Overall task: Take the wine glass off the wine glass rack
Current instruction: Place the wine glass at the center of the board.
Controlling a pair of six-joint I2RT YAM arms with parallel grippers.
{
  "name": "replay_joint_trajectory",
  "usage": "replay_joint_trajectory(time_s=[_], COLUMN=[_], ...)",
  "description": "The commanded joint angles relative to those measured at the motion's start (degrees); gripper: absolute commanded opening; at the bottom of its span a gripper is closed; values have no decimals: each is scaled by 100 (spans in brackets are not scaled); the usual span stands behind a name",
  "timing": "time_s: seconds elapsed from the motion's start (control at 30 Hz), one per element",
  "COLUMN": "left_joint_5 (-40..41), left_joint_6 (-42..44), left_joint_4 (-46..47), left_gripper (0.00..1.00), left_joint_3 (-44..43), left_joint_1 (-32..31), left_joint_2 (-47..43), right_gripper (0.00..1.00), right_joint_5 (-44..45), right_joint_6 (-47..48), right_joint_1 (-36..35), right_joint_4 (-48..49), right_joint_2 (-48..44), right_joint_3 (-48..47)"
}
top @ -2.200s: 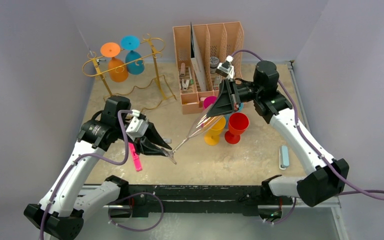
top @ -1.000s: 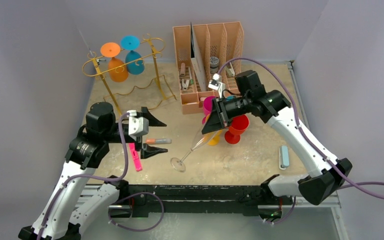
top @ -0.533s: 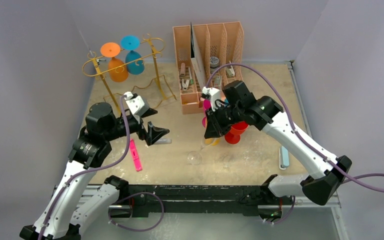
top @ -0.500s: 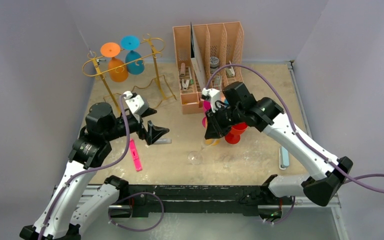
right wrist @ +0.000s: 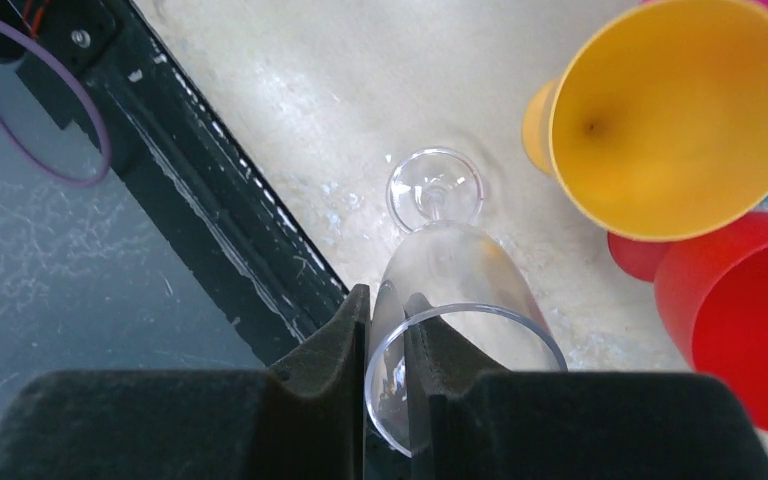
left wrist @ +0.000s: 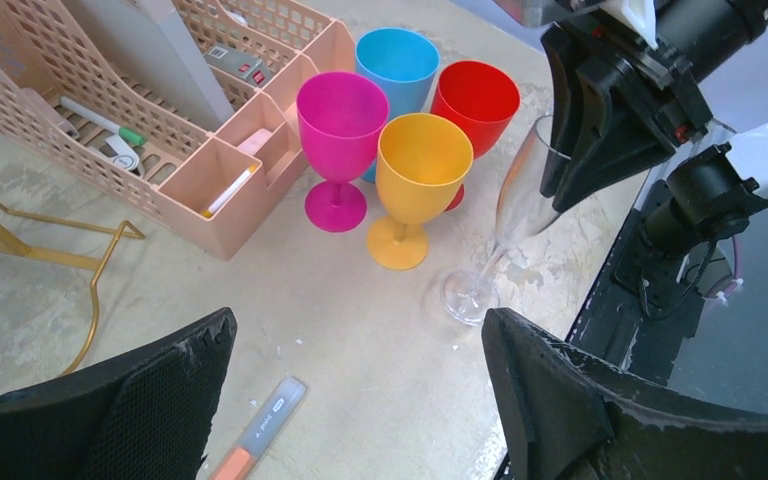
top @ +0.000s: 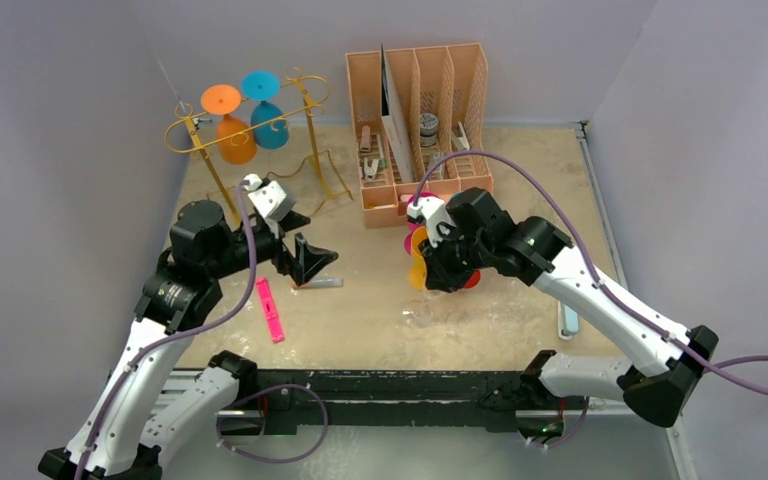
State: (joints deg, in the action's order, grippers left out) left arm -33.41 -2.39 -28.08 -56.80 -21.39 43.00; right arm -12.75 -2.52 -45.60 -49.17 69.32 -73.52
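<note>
We see the right claw pressed onto the rim of a clear stemmed wine glass. In the right wrist view one finger sits inside the bowl and the other outside, with the thin wall pinched between them. The glass leans, its mouth up at the claw and its round foot down at the sandy beige bench; we cannot tell whether the foot bears on the surface. From above, this claw and the glass are near the middle of the bench, toward its near edge.

Just beyond the glass stands a cluster of four plastic goblets. A yellow goblet is closest to the glass, a red goblet is right of it, and a magenta goblet and a blue goblet stand behind.

The left claw is spread wide and holds nothing. It hangs above the bench left of centre, its camera facing the goblets. Near it on the bench lies a grey marker with an orange tip, and closer to the near edge lies a bright pink marker.

The thin gold wire rack stands at the far left, well apart from the clear glass. An orange plastic wine glass and a teal plastic wine glass hang upside down from its top rails, side by side. Right of the rack, against the far wall, stands a peach plastic desk organiser with small stationery in its front trays. A pale blue flat object lies near the right edge.
</note>
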Motion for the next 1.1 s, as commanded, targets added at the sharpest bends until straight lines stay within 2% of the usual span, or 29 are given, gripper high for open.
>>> replay_joint_trajectory(time_s=[0.0, 0.1, 0.27, 0.47, 0.6, 0.77, 0.97, 1.07], left_joint_5=[12, 68, 144, 106, 106, 133, 156, 177], left_joint_6=[-10, 12, 0, -82, -95, -78, 1, -3], left_joint_4=[-79, -183, -68, 93, 46, -119, -422, -712], left_gripper=[91, 91, 91, 91, 91, 91, 92, 92], left_joint_3=[-370, -513, -453, -372, -473, -590, -683, -866], left_joint_1=[29, 29, 30, 29, 29, 29, 30, 31], left_joint_2=[242, 378, 297, 340, 463, 516, 509, 610], right_gripper=[0, 0, 0, 0, 0, 0, 0, 0], right_joint_5=[222, 341, 1493, 2413, 3015, 2934, 2402, 2440], right_joint_6=[-43, -293, -618, -426, -687, -1029, -1261, -1254], right_joint_1=[-19, -19, -19, -14, -3, 266, 1276, 1412], right_joint_4=[120, 82, -25, -470, -852, -835, -685, -504], right_joint_2=[-530, -751, -1008, -1232, -1186, -1232, -1246, -1189], right_joint_3=[372, 625, 757, 798, 763, 864, 949, 918])
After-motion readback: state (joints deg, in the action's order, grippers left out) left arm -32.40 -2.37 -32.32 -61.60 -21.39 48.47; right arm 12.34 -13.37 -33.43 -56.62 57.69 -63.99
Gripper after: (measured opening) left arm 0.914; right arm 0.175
